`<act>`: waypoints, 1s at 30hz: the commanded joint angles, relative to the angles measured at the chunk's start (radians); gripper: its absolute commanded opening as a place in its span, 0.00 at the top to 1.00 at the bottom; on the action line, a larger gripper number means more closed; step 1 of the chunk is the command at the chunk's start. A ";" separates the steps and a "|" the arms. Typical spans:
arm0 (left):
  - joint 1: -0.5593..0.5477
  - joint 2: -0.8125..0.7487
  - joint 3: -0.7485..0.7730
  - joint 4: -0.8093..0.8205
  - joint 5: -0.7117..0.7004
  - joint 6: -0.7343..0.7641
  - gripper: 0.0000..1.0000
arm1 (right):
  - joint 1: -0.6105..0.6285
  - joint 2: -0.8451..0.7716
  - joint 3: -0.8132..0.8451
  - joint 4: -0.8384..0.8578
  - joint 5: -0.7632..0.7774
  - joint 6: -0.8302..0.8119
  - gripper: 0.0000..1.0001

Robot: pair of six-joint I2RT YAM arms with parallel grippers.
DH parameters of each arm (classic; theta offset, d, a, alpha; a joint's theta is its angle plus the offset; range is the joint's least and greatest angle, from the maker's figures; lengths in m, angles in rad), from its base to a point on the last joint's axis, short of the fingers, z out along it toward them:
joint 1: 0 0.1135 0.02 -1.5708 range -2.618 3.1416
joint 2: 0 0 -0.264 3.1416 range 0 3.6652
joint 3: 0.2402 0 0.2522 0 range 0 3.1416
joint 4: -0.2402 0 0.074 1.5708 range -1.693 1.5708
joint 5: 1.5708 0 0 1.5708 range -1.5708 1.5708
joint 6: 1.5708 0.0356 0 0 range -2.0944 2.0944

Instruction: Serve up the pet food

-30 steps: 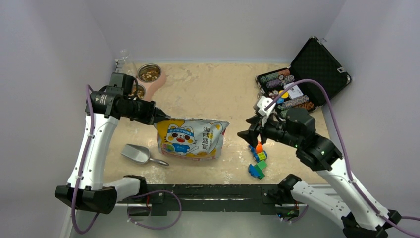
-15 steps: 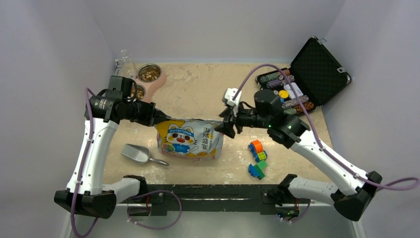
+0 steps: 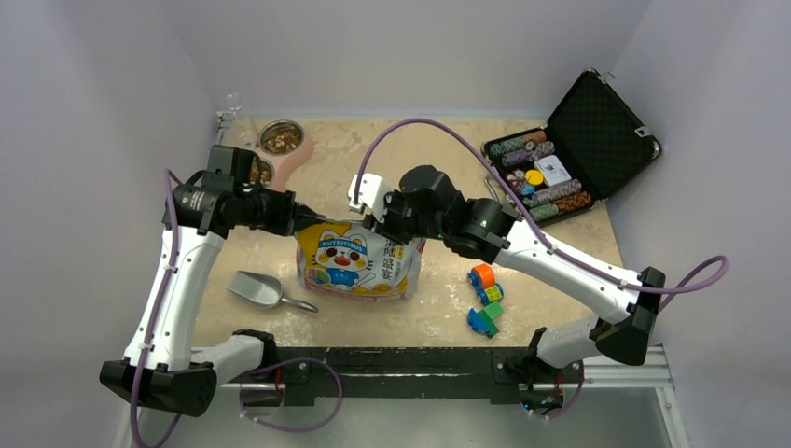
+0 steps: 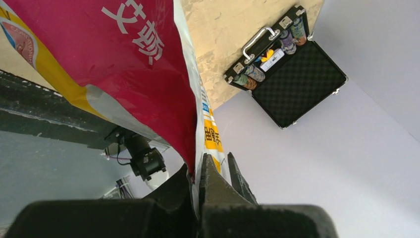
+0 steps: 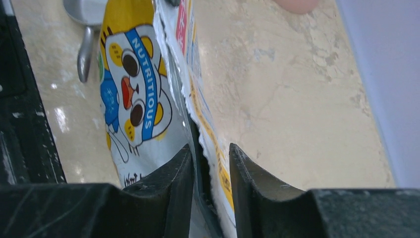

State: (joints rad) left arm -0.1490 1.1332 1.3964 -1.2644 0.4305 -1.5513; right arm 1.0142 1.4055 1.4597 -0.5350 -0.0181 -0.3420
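Note:
The pet food bag (image 3: pixel 359 266), white, yellow and red with a cartoon cat, stands upright mid-table. My left gripper (image 3: pixel 303 222) is shut on its top left corner; in the left wrist view the bag's (image 4: pixel 124 64) edge is pinched flat in that gripper (image 4: pixel 195 171). My right gripper (image 3: pixel 373 222) reaches over the bag's top edge. In the right wrist view the gripper (image 5: pixel 210 153) straddles the torn edge of the bag (image 5: pixel 143 99), one finger against it and a narrow gap at the other. Brown kibble (image 3: pixel 281 138) lies in a steel bowl at the back left.
A second bowl (image 3: pixel 261 173) shares the pink holder (image 3: pixel 297 159), partly behind the left arm. A grey scoop (image 3: pixel 256 289) lies left of the bag. Toy blocks (image 3: pixel 485 299) sit to the right, and an open black case of poker chips (image 3: pixel 569 149) is at the back right.
My right arm swung left from above the toy blocks to the bag's top edge, and its jaws narrowed around it. The left gripper kept its hold on the bag's corner.

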 commanded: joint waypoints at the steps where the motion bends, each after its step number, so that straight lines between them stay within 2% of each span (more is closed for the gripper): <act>1: -0.035 -0.038 -0.029 0.119 0.018 -0.084 1.00 | 0.018 -0.015 0.018 -0.057 0.105 -0.091 0.65; 2: -0.036 -0.038 -0.033 0.124 0.016 -0.086 1.00 | 0.020 -0.020 0.004 -0.042 0.109 -0.091 0.64; 3: -0.038 -0.038 -0.033 0.122 0.015 -0.084 1.00 | 0.020 -0.022 -0.003 -0.037 0.112 -0.091 0.70; 5: -0.041 -0.041 -0.033 0.114 0.007 -0.084 0.97 | 0.020 -0.012 0.014 -0.051 0.111 -0.094 0.91; 6: -0.050 -0.043 -0.031 0.114 -0.002 -0.085 0.90 | 0.021 -0.007 0.028 -0.063 0.104 -0.094 0.97; 7: -0.061 -0.048 -0.029 0.118 -0.011 -0.087 0.77 | 0.022 -0.007 0.042 -0.071 0.091 -0.092 1.00; 9: -0.097 -0.051 -0.023 0.134 -0.033 -0.093 0.58 | 0.026 -0.015 0.065 -0.083 0.052 -0.074 1.00; 11: -0.150 -0.046 -0.016 0.150 -0.053 -0.102 0.45 | 0.027 -0.021 0.088 -0.091 0.023 -0.038 1.00; 13: -0.202 -0.034 -0.020 0.156 -0.062 -0.119 0.40 | 0.027 -0.030 0.104 -0.092 -0.011 -0.003 1.00; 15: -0.241 -0.025 -0.051 0.179 -0.060 -0.145 0.39 | 0.028 -0.039 0.114 -0.090 -0.032 0.021 1.00; 17: -0.262 -0.027 -0.096 0.225 -0.054 -0.175 0.42 | 0.031 -0.040 0.123 -0.094 -0.041 0.034 1.00; 19: -0.265 -0.033 -0.127 0.252 -0.057 -0.205 0.50 | 0.037 -0.037 0.130 -0.109 -0.033 0.030 1.00; 20: -0.263 -0.041 -0.140 0.281 -0.062 -0.218 0.59 | 0.042 -0.037 0.129 -0.112 -0.024 0.026 1.00; 21: -0.262 -0.046 -0.150 0.323 -0.070 -0.225 0.73 | 0.046 -0.038 0.123 -0.113 -0.016 0.022 1.00; 22: -0.262 -0.045 -0.149 0.342 -0.078 -0.231 0.94 | 0.048 -0.041 0.115 -0.112 -0.014 0.017 1.00; 23: -0.262 -0.037 -0.136 0.330 -0.075 -0.235 1.00 | 0.051 -0.044 0.102 -0.099 -0.010 0.012 0.93; 24: -0.262 -0.025 -0.116 0.300 -0.063 -0.234 1.00 | 0.054 -0.046 0.089 -0.083 -0.008 0.008 0.82; 26: -0.262 -0.003 -0.063 0.228 -0.060 -0.219 1.00 | 0.065 -0.038 0.070 -0.049 -0.014 -0.007 0.72; 30: -0.262 -0.009 -0.043 0.177 -0.054 -0.217 1.00 | 0.081 0.006 0.068 0.024 0.031 0.011 0.69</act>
State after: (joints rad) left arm -0.4084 1.1301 1.3052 -1.0592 0.3622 -1.7435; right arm 1.0779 1.4014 1.5093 -0.6262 -0.0196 -0.3416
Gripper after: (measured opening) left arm 0.028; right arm 0.304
